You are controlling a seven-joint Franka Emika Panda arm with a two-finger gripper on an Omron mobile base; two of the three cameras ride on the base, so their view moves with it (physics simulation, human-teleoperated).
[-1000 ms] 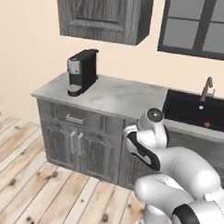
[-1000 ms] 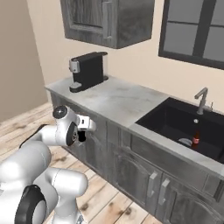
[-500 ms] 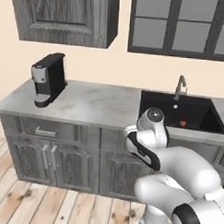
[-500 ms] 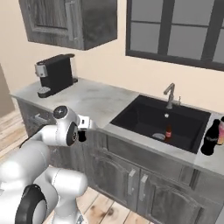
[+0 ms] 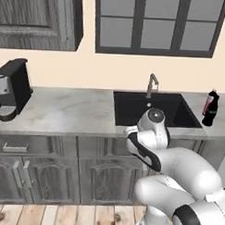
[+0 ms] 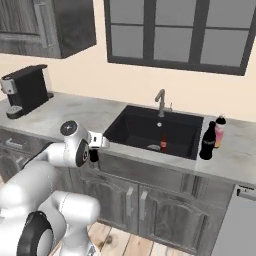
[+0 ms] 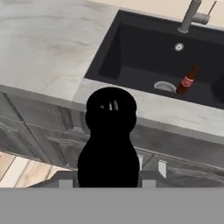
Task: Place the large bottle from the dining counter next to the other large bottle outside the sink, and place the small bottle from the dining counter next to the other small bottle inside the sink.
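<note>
My gripper [image 6: 94,151] hangs in front of the counter's edge, left of the black sink [image 6: 131,126], shut on a dark bottle [image 7: 110,140]. That bottle rises as a black shape from between the jaws and hides the fingertips; its size is hard to judge. A small brown bottle with a red label [image 7: 187,80] [image 6: 163,143] stands on the floor of the sink [image 7: 131,48] near the drain. On the counter right of the sink stand a black bottle and a pink bottle [image 6: 219,131], close together.
A faucet [image 6: 160,101] rises behind the sink. A black coffee machine [image 5: 11,89] [image 6: 25,91] stands at the counter's left end. Grey cabinet doors [image 6: 150,210] run below the marble counter [image 5: 63,113], with wall cabinets and a window above.
The base has driven right along the counter, so both base views shifted: the coffee machine and the sink slid left, and the bottles beside the sink came into view. The gripper stays shut on the dark bottle.
</note>
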